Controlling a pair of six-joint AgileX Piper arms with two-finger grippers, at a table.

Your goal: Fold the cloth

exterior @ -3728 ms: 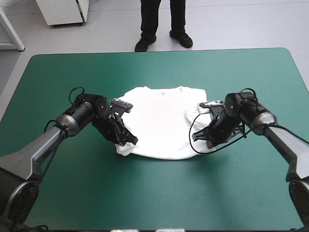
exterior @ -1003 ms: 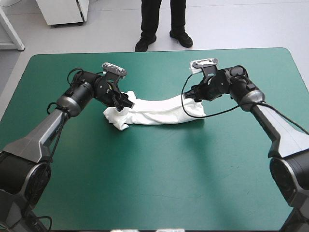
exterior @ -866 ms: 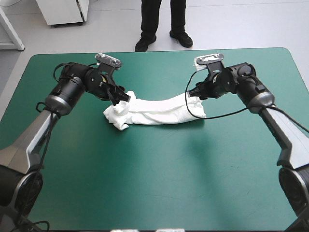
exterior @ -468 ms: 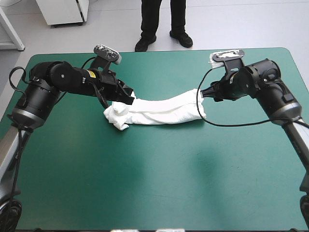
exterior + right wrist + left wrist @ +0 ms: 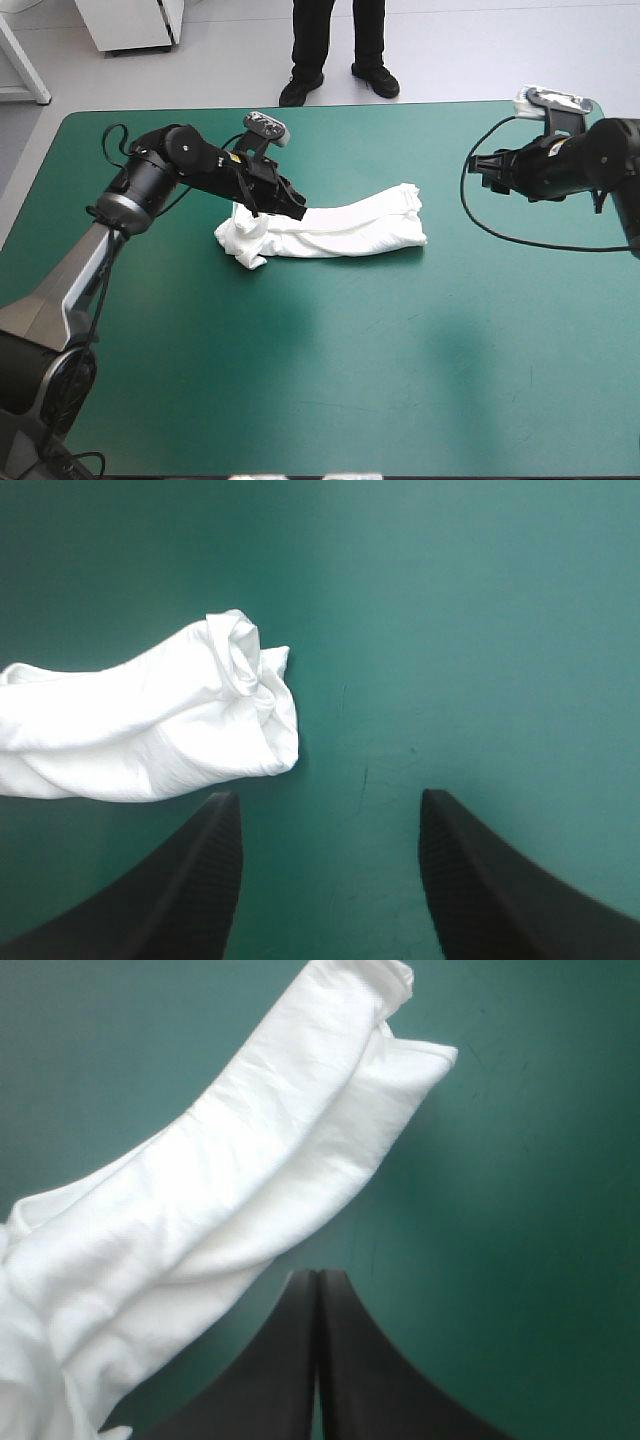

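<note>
T-shirt lying as a long white bundle near the middle of the desk. Left claw pinched tight on nothing, at its 10 o'clock end. Right claw half open, off at 2 o'clock.

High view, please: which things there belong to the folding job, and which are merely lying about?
Job: the T-shirt, a long bundle; left gripper, shut beside it; right gripper, open, apart from it.
Lying about: just the teal-green cover.
</note>
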